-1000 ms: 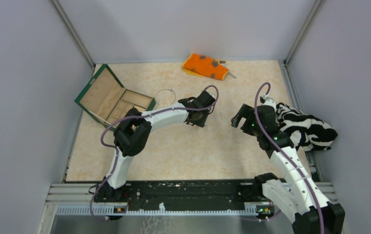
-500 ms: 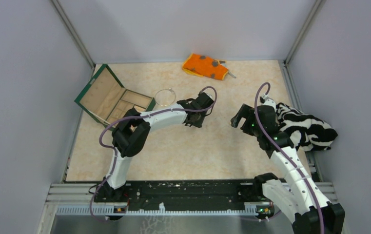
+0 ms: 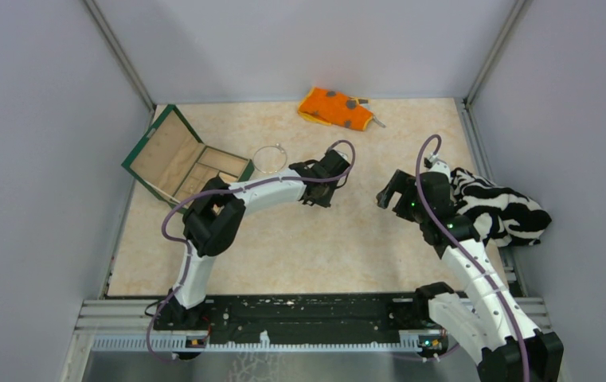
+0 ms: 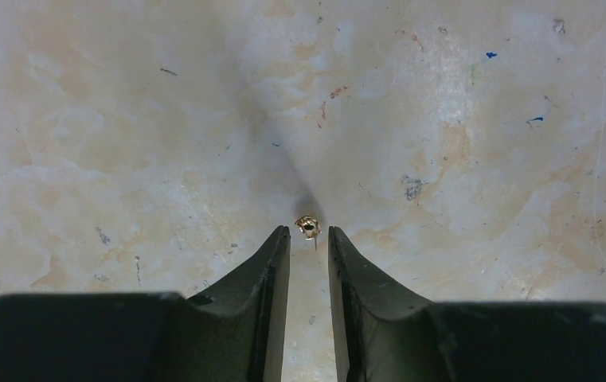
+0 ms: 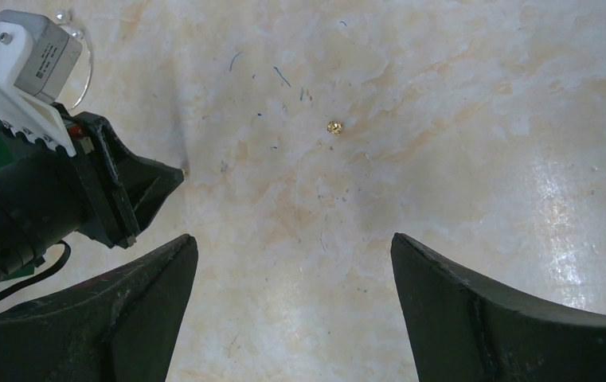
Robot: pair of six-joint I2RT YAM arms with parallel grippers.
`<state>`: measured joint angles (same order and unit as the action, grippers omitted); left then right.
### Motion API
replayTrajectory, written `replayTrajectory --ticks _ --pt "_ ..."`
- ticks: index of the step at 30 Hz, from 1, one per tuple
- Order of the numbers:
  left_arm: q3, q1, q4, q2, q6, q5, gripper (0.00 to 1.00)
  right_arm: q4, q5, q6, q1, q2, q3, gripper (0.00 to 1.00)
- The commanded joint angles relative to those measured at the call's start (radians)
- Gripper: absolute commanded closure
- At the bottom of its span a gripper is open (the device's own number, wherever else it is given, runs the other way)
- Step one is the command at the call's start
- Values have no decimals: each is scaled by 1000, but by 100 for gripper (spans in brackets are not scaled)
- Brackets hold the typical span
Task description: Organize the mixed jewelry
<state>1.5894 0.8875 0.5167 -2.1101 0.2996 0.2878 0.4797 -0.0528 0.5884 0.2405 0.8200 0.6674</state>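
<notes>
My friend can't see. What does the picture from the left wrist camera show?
A tiny gold bead lies on the beige marbled tabletop, just ahead of the tips of the black left gripper. Its two fingers point up from the bottom edge with a narrow gap between them, not pinching the bead.

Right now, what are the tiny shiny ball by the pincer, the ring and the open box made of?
The tiny ball is probably gold-coloured metal; it glints yellow. The ring is likely thin silvery wire. The box looks like pale bare wood inside, green outside.
</notes>
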Motion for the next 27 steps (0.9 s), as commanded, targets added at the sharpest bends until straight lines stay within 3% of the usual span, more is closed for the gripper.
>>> replayTrajectory --ticks 1,27 --pt "37 -2 -7 -7 -14 -16 69 -43 8 7 4 -4 23 10" --pt "54 -3 6 -43 -10 2 77 -32 -2 8 4 -16 12 10"
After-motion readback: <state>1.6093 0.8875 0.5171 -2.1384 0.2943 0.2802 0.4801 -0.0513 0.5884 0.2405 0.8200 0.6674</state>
